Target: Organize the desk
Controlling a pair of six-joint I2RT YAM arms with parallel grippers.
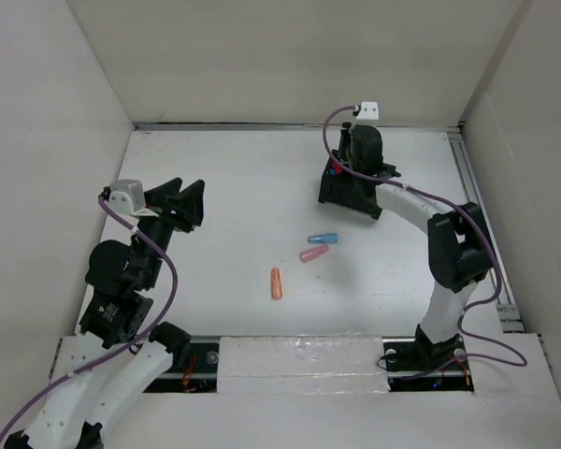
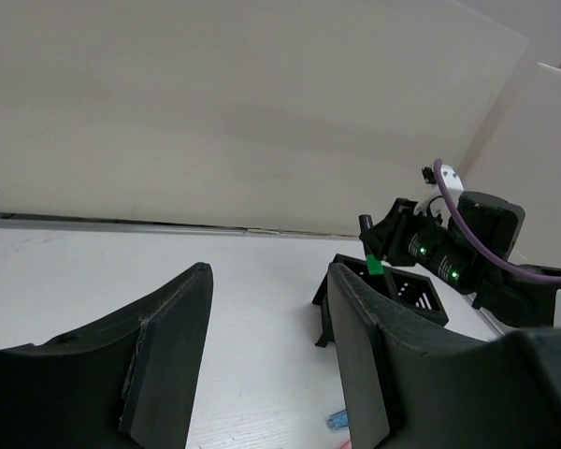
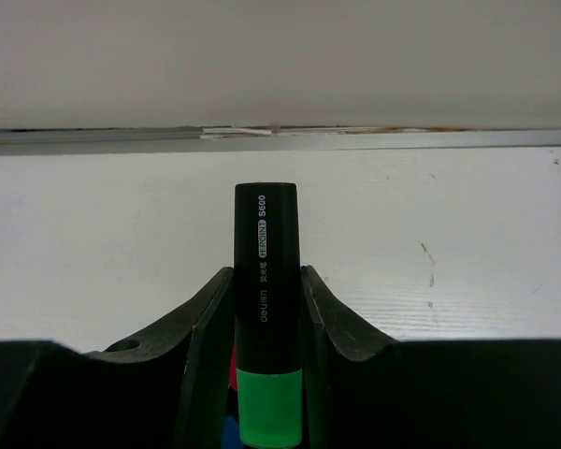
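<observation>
The desk (image 1: 224,187) is a white tabletop. A black organizer box (image 1: 348,195) stands at its far right; it also shows in the left wrist view (image 2: 409,296). My right gripper (image 1: 348,166) hangs over the box, shut on a black highlighter with a green band (image 3: 266,271), which also shows in the left wrist view (image 2: 374,265). Red and blue items show below its jaws. A blue cap (image 1: 323,239), a pink cap (image 1: 313,253) and an orange cap (image 1: 277,282) lie mid-desk. My left gripper (image 1: 182,201) is open and empty at the left, above the desk.
White walls border the desk on the left, back and right. A metal rail (image 1: 477,201) runs along the right edge and another (image 3: 280,137) along the back wall. The blue cap (image 2: 338,419) lies well to the right of my left gripper.
</observation>
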